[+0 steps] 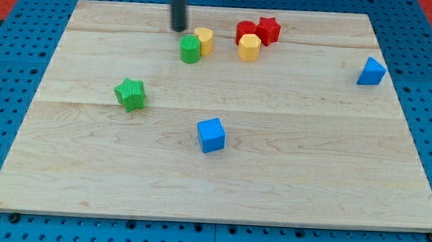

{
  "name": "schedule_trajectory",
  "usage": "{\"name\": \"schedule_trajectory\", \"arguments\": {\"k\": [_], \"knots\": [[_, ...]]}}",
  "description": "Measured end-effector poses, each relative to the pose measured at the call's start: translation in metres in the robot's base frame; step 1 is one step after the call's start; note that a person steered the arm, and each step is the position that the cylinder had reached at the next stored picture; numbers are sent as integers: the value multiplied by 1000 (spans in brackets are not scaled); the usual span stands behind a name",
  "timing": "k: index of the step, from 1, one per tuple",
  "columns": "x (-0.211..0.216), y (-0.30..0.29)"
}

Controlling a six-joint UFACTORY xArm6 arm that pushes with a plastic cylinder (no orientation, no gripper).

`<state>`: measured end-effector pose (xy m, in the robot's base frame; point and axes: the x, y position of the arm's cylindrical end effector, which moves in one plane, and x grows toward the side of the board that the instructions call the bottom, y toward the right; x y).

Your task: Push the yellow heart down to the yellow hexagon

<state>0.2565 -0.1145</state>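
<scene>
The yellow heart (204, 40) lies near the view's top centre, touching a green round block (190, 49) at its lower left. The yellow hexagon (249, 47) lies to the heart's right, a short gap away and at about the same height in the view. My tip (178, 28) is down on the board just to the upper left of the heart and directly above the green round block. It is close to both, and I cannot tell whether it touches either.
Two red blocks sit just above the hexagon: a rounded one (245, 31) and a star-like one (268, 29). A green star (131, 94) lies at the left, a blue cube (211, 135) at the centre, and a blue triangle (371, 71) at the right edge.
</scene>
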Motion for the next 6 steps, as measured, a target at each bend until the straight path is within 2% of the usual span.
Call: {"name": "schedule_trajectory", "arguments": {"k": [3, 4, 5, 6], "knots": [[29, 86], [35, 90], [64, 108], [68, 107]]}}
